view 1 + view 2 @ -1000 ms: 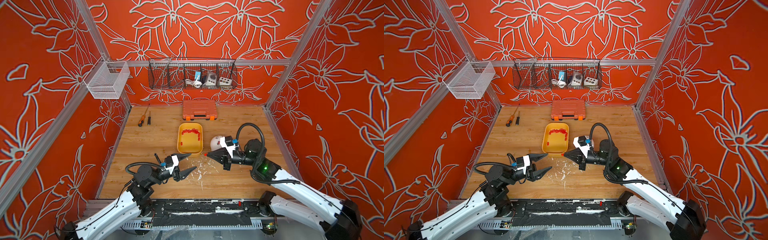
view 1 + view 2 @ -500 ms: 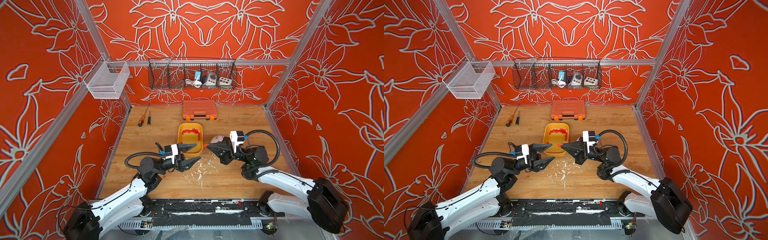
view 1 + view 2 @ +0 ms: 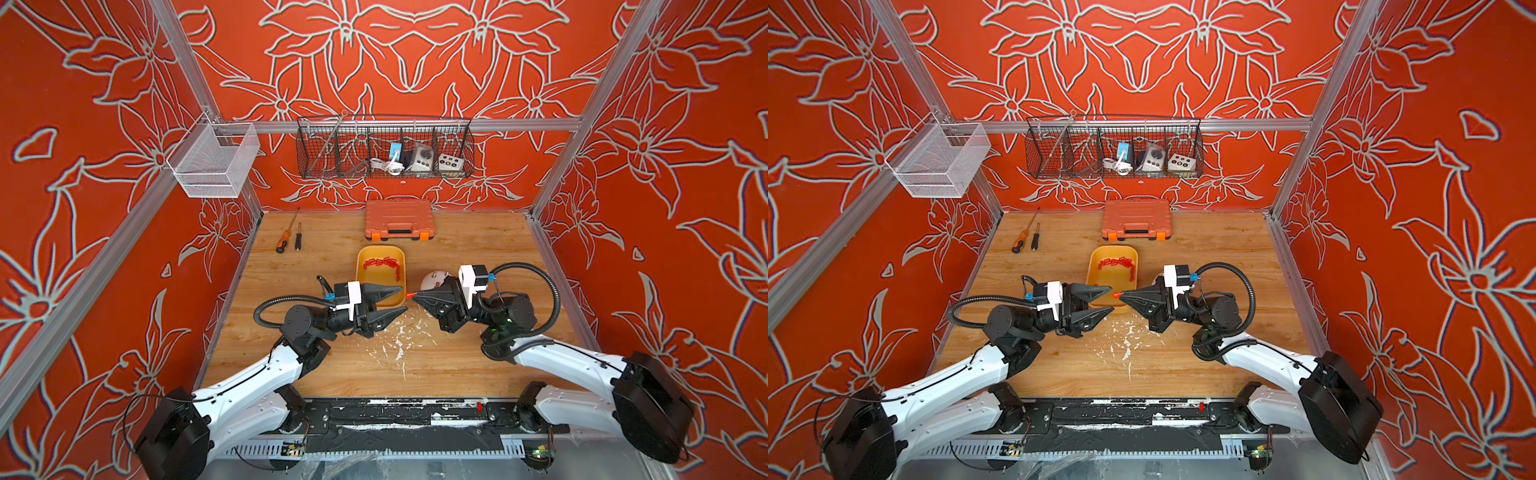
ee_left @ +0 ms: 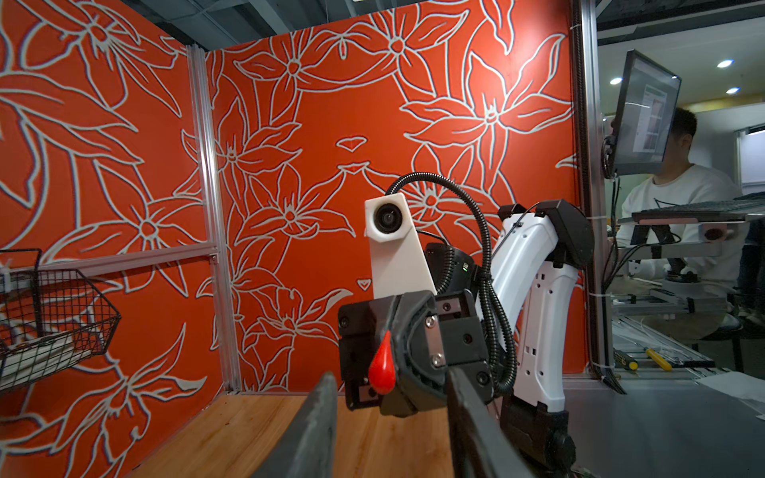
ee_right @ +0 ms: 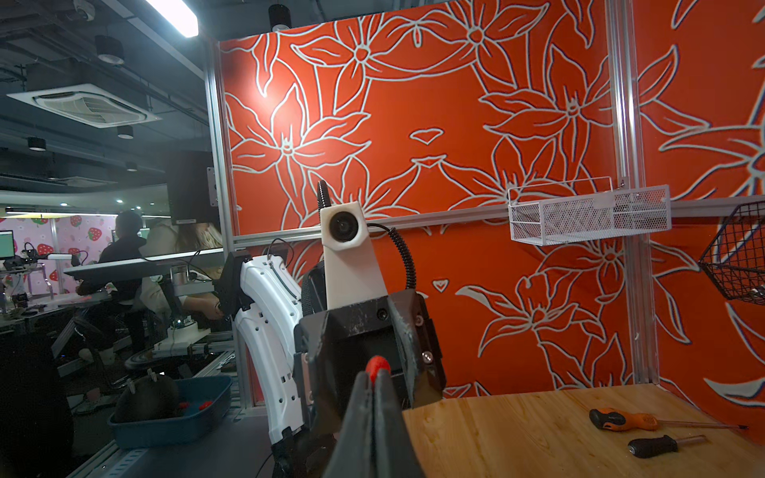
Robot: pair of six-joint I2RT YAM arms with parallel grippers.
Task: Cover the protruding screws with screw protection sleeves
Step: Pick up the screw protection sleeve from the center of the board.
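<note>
**Red sleeve pinched between the two arms, over mid-surface**

The left gripper points to 3 o'clock, jaws partly apart and gripping nothing. At its 12 o'clock the yellow tray rests on the surface, with loose sleeves along its far end. The held sleeve sits just off the left tips. The right gripper points to 9 o'clock, clamped tight on it. The white dome stands at its 1 o'clock, partly hidden.
</note>
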